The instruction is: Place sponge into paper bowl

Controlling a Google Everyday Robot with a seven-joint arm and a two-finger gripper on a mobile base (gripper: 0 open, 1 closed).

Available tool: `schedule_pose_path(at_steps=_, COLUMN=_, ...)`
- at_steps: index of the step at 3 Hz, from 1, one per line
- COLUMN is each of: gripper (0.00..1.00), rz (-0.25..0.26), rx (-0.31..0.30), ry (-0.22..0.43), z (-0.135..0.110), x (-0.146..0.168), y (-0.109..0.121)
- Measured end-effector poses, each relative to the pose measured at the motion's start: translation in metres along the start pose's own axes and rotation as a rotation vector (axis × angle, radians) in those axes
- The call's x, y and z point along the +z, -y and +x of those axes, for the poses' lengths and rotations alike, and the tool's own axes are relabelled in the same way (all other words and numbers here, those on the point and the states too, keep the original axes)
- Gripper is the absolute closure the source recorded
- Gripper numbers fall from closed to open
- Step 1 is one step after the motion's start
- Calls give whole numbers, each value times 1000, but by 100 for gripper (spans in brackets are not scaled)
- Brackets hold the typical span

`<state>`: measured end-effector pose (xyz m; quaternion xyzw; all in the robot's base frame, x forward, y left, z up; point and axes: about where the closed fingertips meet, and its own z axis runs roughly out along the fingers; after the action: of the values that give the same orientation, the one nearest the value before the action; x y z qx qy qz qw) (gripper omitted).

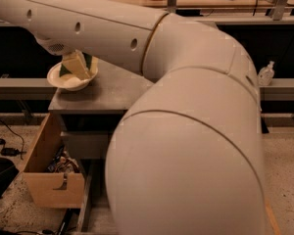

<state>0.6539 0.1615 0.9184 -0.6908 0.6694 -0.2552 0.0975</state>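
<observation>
Under the gripper: the sponge (pixel 75 65) stands tilted on edge, its lower end inside the paper bowl (pixel 57 80) and its upper end right at the gripper.
Gripper: the gripper (pixel 58 49) sits at the far end of the arm (pixel 112 28), directly above the bowl and mostly hidden by the arm.
Grip: cannot tell whether it is clamped on the sponge or free of it.
Below the gripper: the bowl rests near the edge of a grey table (pixel 118 89); lower down, a wooden drawer (pixel 45 181) hangs open.
Feel of the sponge: likely light, soft and springy; it would squash under pressure and not break.
Where to hold: probably across the thick yellow foam sides, lightly.
Bowl: likely light and easy to shove or tip, so a gentle release suits.
Progress: the sponge looks nearly in, but does not yet lie flat.
</observation>
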Motion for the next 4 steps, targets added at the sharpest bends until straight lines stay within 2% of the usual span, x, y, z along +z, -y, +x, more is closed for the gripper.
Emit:
schedule_pose_path(at_steps=2, gripper=100, rz=29, rx=-116, ry=-16, z=-21, x=4, y=29)
schedule_pose_path(at_steps=3, gripper=83, rz=44, rx=-116, ry=0, z=-24, x=5, y=33)
schedule_pose_path(at_steps=4, gripper=59, rz=56, rx=-114, ry=12, z=-25, x=6, y=36)
